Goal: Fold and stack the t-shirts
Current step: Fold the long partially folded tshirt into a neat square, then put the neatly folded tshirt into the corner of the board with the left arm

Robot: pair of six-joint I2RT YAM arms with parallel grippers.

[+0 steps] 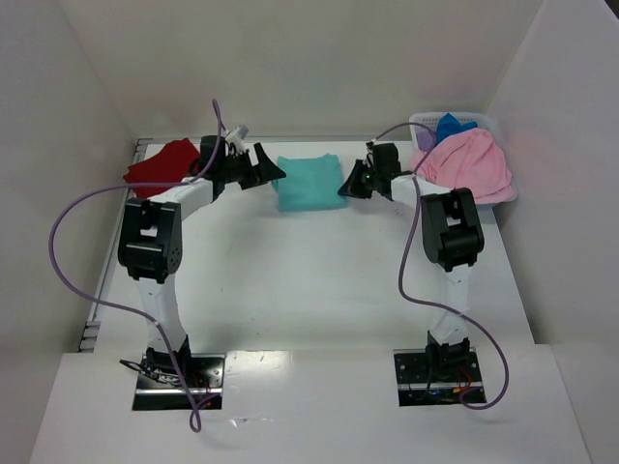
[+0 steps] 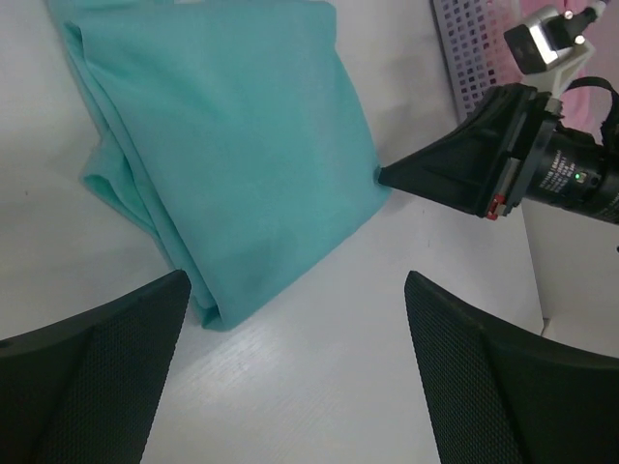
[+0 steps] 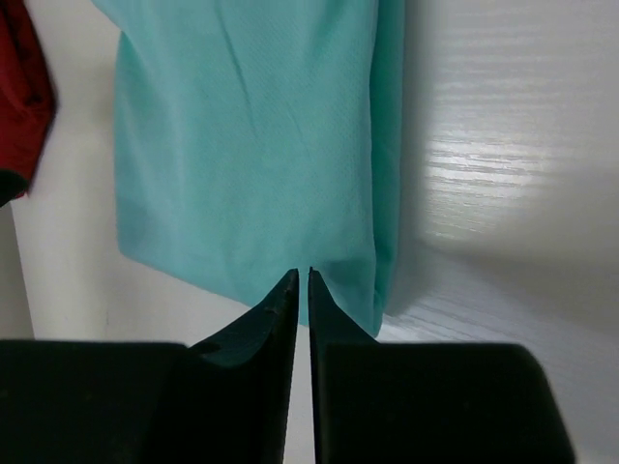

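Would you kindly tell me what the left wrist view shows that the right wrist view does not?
Only the left wrist: the white basket and the left pincer, wide open. Only the right wrist: the dark red t-shirt. Both: the folded teal t-shirt, with the right pincer, closed, at its edge.

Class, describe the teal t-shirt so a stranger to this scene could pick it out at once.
Look to the far side of the white table, in the middle. There lies the teal t-shirt, folded into a flat rectangle. Its neighbours are unfolded: a crumpled dark red shirt to its left, a pink shirt heaped on the basket to its right.
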